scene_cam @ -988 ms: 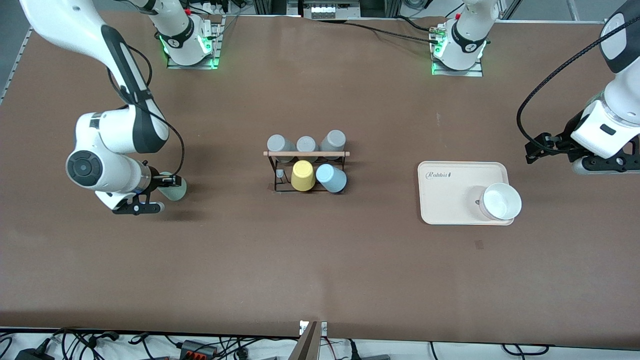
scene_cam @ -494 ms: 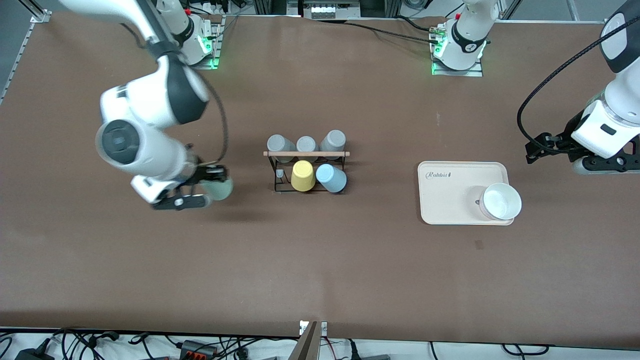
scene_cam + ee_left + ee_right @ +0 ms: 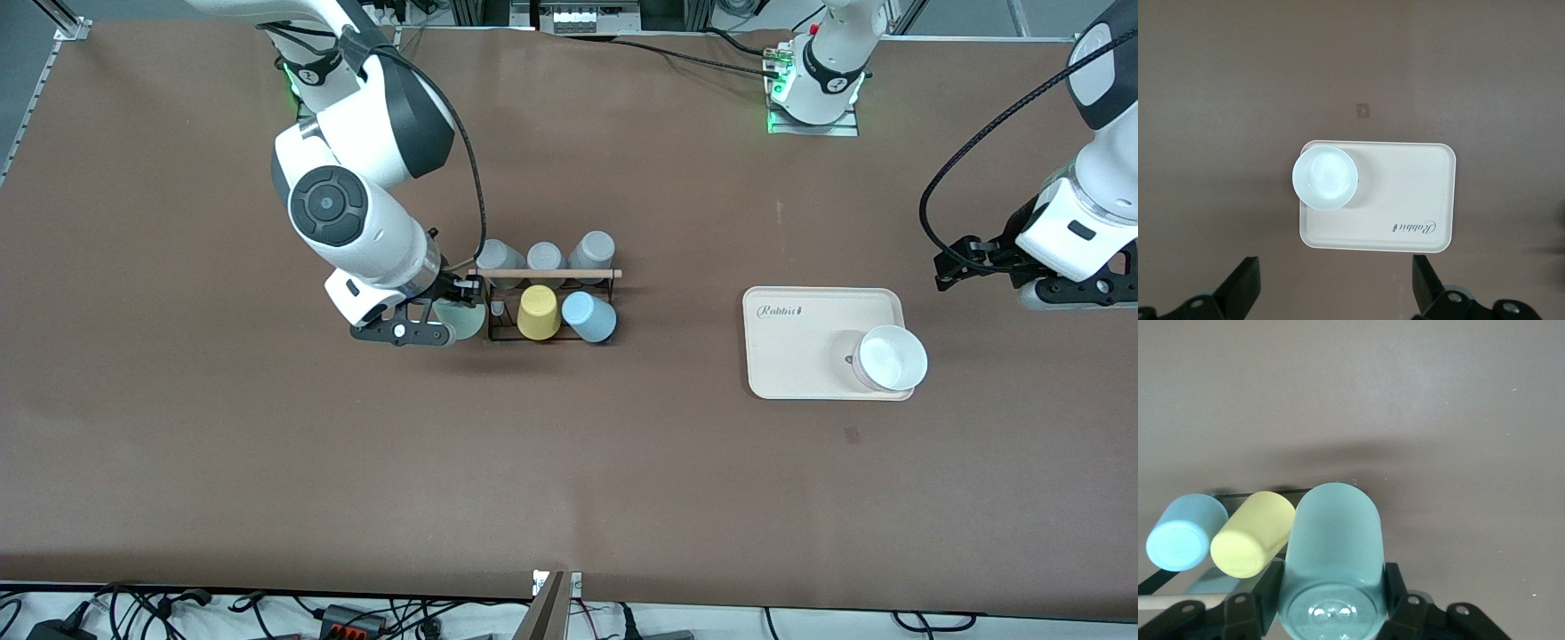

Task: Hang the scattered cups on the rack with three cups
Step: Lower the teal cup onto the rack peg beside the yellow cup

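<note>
Since a second before, the right arm had swung from its own end of the table toward the middle, carrying the mint cup (image 3: 460,318) along; the right gripper (image 3: 442,313) now hung just beside the rack's (image 3: 544,302) end, over the table, where earlier it had been well apart from it. The left arm had not moved, and nothing on the rack or tray had shifted.

Nearest the front camera lay a wide stretch of bare brown table (image 3: 569,480), reaching to the edge with its cables. Open table also lay between rack and tray (image 3: 822,342), and between the rack and the arm bases.

The right gripper was clamped shut on the mint cup (image 3: 1331,553), a plain, tapered, handleless pale green cup, held tilted with one finger (image 3: 1401,600) on each side near its base. The blue cup (image 3: 589,316) hung on the rack's nearer row, tilted, at the end toward the left arm; it was light blue, smooth and handleless. The yellow cup (image 3: 539,312) hung just beside it, and the peg nearest the mint cup stood bare. Three grey cups (image 3: 544,258) sat on the farther row, under the wooden rod (image 3: 544,274).

The left gripper (image 3: 1335,293) waited over the table toward its own end, fingers spread wide and holding nothing. A white bowl (image 3: 890,358) sat on the tray's nearer corner.
</note>
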### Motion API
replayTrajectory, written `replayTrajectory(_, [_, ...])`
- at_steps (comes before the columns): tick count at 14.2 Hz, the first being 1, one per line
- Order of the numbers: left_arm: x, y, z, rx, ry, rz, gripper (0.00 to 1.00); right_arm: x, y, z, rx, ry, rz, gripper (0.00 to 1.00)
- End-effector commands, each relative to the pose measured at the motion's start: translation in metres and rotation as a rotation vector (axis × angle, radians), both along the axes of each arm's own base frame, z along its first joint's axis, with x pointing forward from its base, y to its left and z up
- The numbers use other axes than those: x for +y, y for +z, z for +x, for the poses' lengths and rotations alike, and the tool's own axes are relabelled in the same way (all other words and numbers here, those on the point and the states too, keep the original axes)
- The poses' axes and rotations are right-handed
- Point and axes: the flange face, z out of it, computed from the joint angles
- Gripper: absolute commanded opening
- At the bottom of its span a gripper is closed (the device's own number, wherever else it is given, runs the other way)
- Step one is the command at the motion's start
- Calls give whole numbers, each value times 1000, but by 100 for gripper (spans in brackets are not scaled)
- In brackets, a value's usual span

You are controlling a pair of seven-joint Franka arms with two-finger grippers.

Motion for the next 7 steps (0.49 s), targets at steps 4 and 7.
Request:
replayTrajectory(4, [0,8,-2,0,-14,-13,100,37,-30,-10,39,-15,-20,18])
replayTrajectory(7, [1,10,0,-17,-13,-14,100,39,-46,-10,62,-13,-26,18])
